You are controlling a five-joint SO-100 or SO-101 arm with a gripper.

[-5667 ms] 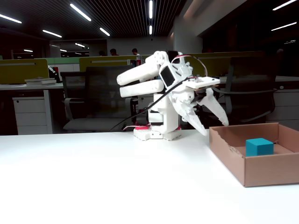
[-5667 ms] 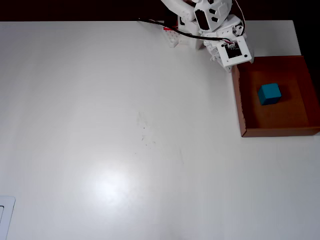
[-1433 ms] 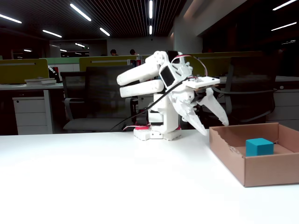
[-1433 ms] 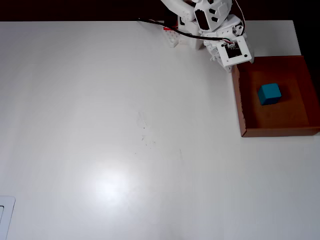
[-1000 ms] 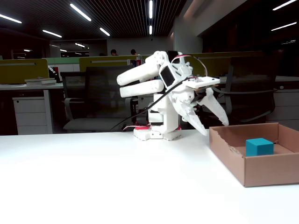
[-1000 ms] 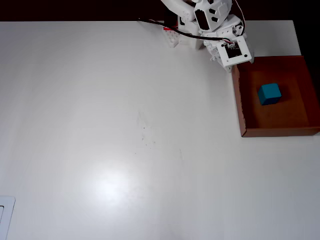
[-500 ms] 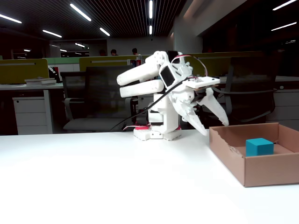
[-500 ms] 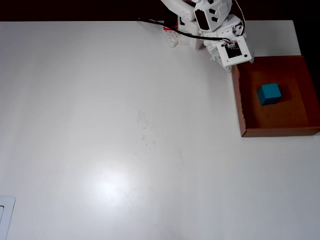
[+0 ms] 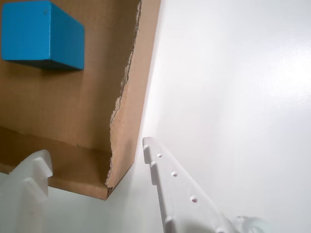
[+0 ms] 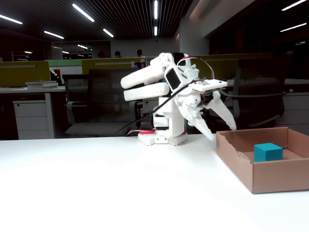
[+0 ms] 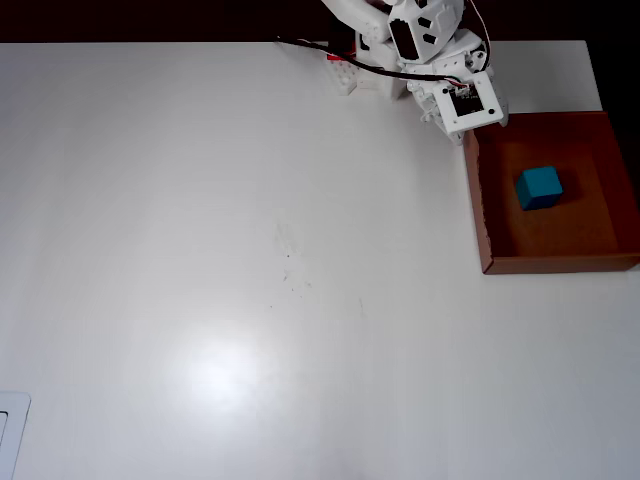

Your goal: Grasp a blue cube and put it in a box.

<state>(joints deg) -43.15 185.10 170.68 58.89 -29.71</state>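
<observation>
The blue cube (image 9: 41, 34) rests on the floor of the brown cardboard box (image 9: 63, 107), apart from the walls. It also shows inside the box in the fixed view (image 10: 268, 152) and in the overhead view (image 11: 540, 187). The box (image 10: 277, 176) stands at the table's right side (image 11: 480, 210), with a ragged torn wall towards the arm. My gripper (image 9: 95, 153) is open and empty. It hangs above the box's corner nearest the arm's base (image 10: 222, 131), clear of the cube. In the overhead view the wrist (image 11: 465, 105) hides the fingers.
The arm's base (image 11: 345, 75) stands at the table's far edge with a dark cable (image 10: 133, 126) running from it. Office chairs and desks stand behind the table in the fixed view. A white flat object (image 11: 10, 430) lies at the overhead view's lower left corner.
</observation>
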